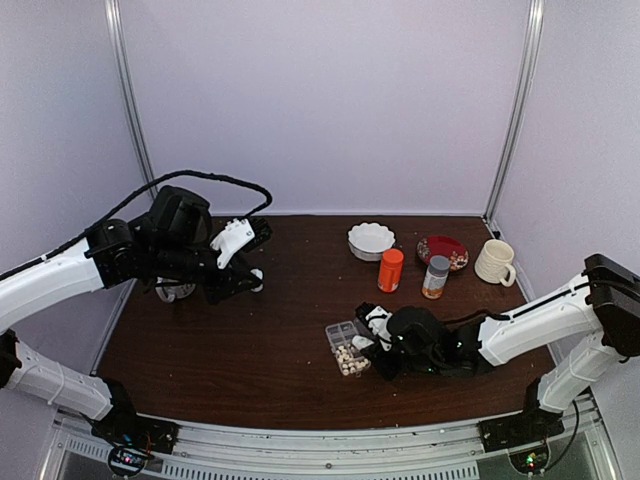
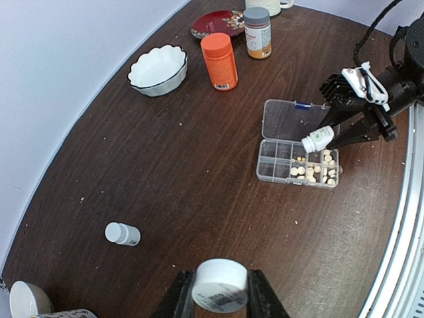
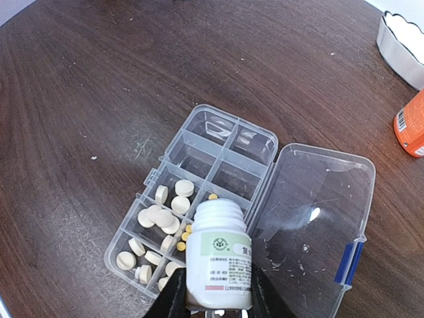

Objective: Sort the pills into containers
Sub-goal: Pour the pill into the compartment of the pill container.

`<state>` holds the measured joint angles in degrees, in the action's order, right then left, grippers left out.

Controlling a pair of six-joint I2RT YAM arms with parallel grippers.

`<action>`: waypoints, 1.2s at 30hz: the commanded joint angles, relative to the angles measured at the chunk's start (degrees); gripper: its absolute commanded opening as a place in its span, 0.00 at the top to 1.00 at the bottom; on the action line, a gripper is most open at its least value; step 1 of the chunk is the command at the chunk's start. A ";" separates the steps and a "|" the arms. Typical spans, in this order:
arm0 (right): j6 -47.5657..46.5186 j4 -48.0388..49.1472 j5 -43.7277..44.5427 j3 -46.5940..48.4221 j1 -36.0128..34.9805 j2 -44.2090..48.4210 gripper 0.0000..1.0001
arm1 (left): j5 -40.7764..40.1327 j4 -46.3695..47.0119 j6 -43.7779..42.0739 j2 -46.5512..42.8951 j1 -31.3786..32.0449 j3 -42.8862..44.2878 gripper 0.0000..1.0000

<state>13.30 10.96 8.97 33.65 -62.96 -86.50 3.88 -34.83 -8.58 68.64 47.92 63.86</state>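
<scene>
The clear organizer box (image 1: 347,348) lies open on the table, its lid (image 3: 311,212) flat beside it; it also shows in the left wrist view (image 2: 298,162). Cream pills (image 3: 162,215) fill several cells, and a few yellow pills (image 3: 182,235) lie in the cell under the bottle's mouth. My right gripper (image 3: 215,291) is shut on a small uncapped white bottle (image 3: 218,255), tipped mouth-down over the box. My left gripper (image 2: 220,301) is shut on a white cap (image 2: 220,285), held above the table far left of the box. A second small white bottle (image 2: 122,233) stands upright.
Behind the box stand an orange bottle (image 1: 390,269), a grey-capped amber bottle (image 1: 435,277), a white scalloped bowl (image 1: 371,240), a red plate (image 1: 442,250) and a cream mug (image 1: 495,262). A white cup (image 2: 26,299) sits under the left arm.
</scene>
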 commanded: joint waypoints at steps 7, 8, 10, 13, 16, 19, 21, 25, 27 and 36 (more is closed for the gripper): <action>0.14 2.29 -0.67 -0.56 0.25 0.68 1.00 | 0.86 -0.01 -0.65 0.61 -0.38 1.45 1.00; 0.28 3.57 -0.62 -1.34 0.33 1.09 1.00 | 0.80 -0.05 -0.65 0.63 -0.37 1.45 1.00; 0.27 0.03 0.86 0.64 0.37 -0.03 1.00 | 0.83 0.02 -0.61 0.69 -0.37 1.43 1.00; 0.04 -0.04 -0.44 0.80 0.35 -0.07 1.00 | 0.79 -0.06 -0.65 0.69 -0.42 1.52 1.00; 0.11 -0.27 0.95 0.61 0.35 0.26 1.00 | 0.87 -0.06 -0.74 0.73 -0.38 1.46 1.00; -0.33 -0.30 0.40 0.52 0.35 0.72 1.00 | 0.94 -0.15 -0.66 0.79 -0.37 1.58 1.00; -0.19 2.71 0.28 -1.30 0.38 1.91 1.00 | 1.03 -0.15 -0.67 0.79 -0.41 1.62 1.00; -0.77 -2.95 0.62 2.02 0.30 -0.01 1.00 | 1.07 -0.17 -0.65 0.89 -0.38 1.62 1.00; -0.19 1.40 -0.71 -0.35 0.26 1.33 1.00 | 1.17 -0.22 -0.67 1.02 -0.37 1.62 1.00; -0.23 -2.00 1.98 1.11 0.34 0.79 1.00 | 0.93 -0.42 -0.55 1.35 -0.42 1.89 1.00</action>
<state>13.28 9.85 8.88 34.17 -62.96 -86.46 4.14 -35.31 -8.60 69.49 47.92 64.10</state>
